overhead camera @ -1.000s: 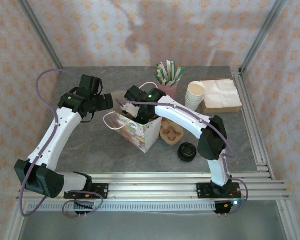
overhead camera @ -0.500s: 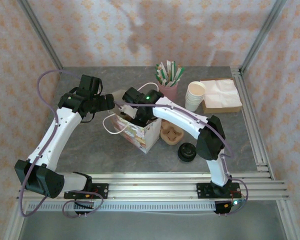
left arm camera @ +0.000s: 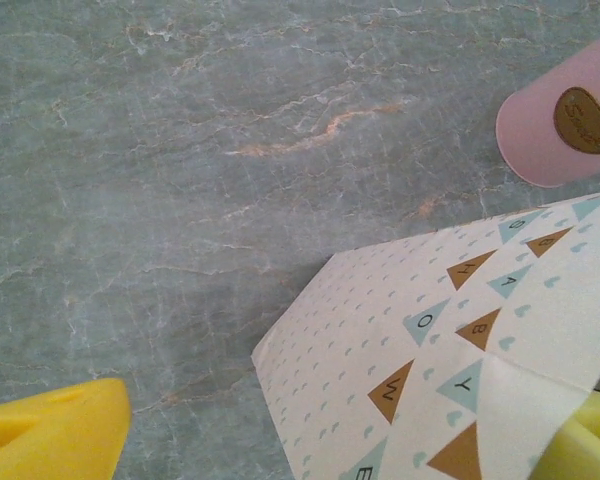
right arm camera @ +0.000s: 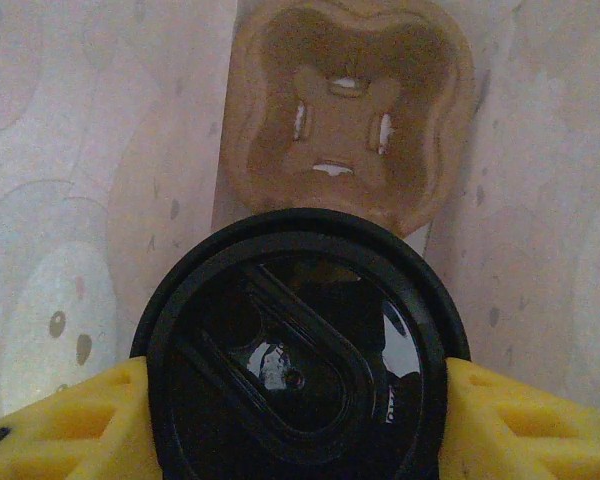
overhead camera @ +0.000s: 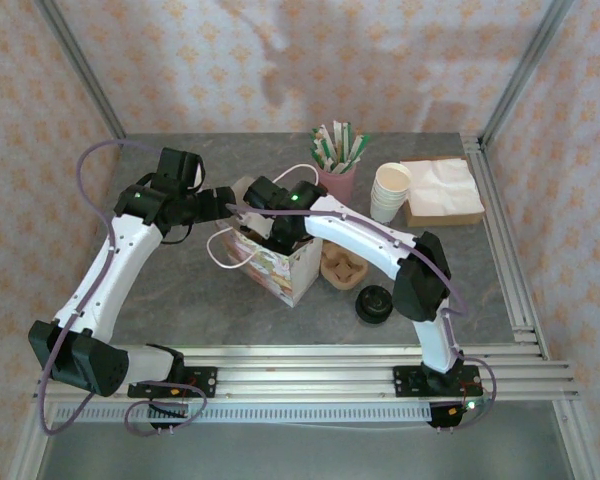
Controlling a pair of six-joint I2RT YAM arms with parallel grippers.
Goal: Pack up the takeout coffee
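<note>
**Item 1: my left gripper** (overhead camera: pixel 218 203). Over the last second it has slid right, up to the near rim of the paper bag (overhead camera: pixel 280 270). The jaws stand wide. In the left wrist view one yellow finger (left arm camera: pixel 50 440) hangs over bare table, the other sits past the bag's bunting-printed wall, and the wall runs between them unpinched. It holds nothing. My judgement is that it is placed to steady the bag's mouth.

**Item 2: paper bag.** It stands upright at mid-table and has rocked slightly in that same second. One cord handle loops out at the front left, the other arches up at the back.

**Item 3: my right gripper** (overhead camera: pixel 280 228). It has eased a little left and deeper over the bag's mouth. Its jaws are half closed and clamped on the takeout coffee (right arm camera: pixel 298 372). The overhead view hides this cup behind my wrist. The right wrist view shows its black domed lid pinched between both yellow pads, and beneath it a pulp carrier (right arm camera: pixel 345 110) between pale patterned walls, which I take to be the bag's floor. The cup is not yet seated, and lowering it is the step in hand.

**Item 4: spare carrier** (overhead camera: pixel 343 264). It lies on the table just right of the bag.

**Item 5: second coffee** (overhead camera: pixel 374 303). It sits nearer the front, unpacked, so the task is about half done.
</note>
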